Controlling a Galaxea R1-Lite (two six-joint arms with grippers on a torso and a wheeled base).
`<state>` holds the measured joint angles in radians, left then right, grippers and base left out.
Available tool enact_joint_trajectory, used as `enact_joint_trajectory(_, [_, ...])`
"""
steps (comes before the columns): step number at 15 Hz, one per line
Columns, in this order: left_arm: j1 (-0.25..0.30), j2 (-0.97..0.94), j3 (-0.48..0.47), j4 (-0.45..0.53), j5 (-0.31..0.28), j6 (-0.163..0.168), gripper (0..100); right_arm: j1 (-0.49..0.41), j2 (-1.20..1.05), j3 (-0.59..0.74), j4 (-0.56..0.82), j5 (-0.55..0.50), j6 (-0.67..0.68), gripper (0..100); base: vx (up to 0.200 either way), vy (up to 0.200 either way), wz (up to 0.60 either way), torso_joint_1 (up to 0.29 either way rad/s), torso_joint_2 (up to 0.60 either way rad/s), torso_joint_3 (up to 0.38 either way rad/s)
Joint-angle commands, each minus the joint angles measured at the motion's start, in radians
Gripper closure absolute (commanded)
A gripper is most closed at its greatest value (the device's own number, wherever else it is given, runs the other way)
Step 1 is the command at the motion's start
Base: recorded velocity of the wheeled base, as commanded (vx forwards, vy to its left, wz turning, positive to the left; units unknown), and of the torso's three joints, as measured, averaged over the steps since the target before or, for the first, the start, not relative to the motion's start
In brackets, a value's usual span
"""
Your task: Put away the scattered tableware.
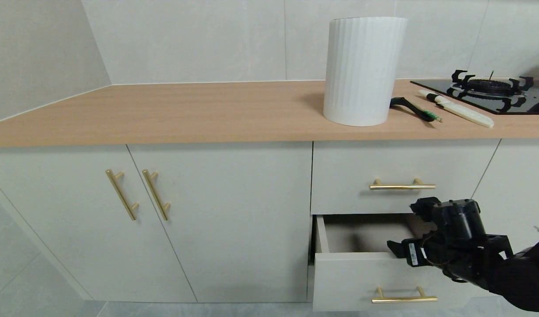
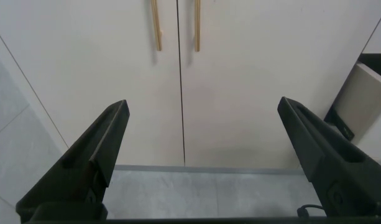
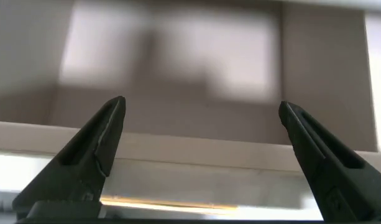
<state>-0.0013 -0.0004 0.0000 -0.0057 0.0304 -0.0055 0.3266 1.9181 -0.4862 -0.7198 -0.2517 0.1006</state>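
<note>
I am hovering my right claw (image 1: 408, 228), spread wide, at the open drawer (image 1: 357, 275); my left claw (image 2: 201, 106) is gaping too.

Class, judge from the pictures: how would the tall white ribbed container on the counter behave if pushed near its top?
Standing tall on the counter, the ribbed container would likely tip rather than slide. Its white wall seems rigid, perhaps fragile if ceramic; material cannot be told.

i see the container (image 1: 361, 70) on the counter (image 1: 185, 110) upper right of frame, brush (image 1: 412, 107) and knife (image 1: 458, 110) to its right, stove (image 1: 489, 86) behind them, open drawer (image 1: 353, 277) lower right.
</note>
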Motion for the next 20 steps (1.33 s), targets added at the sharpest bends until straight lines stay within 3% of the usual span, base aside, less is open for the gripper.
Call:
enact_joint_trajectory(1, [0.000,0.000,0.000,0.000,0.000,-0.001,0,0.019,-0.096,-0.017,0.094,0.002,-0.001,0,0.000,0.000,0.00,0.000,0.00,0.000])
enact_joint_trajectory(10, [0.000,0.000,0.000,0.000,0.000,-0.001,0,0.138,-0.309,-0.117,0.718,0.014,-0.001,0,0.000,0.000,0.00,0.000,0.00,0.000])
enact_joint_trajectory(20, [0.000,0.000,0.000,0.000,0.000,-0.001,0,0.253,-0.337,-0.137,1.177,0.015,-0.088,0,0.000,0.000,0.00,0.000,0.00,0.000])
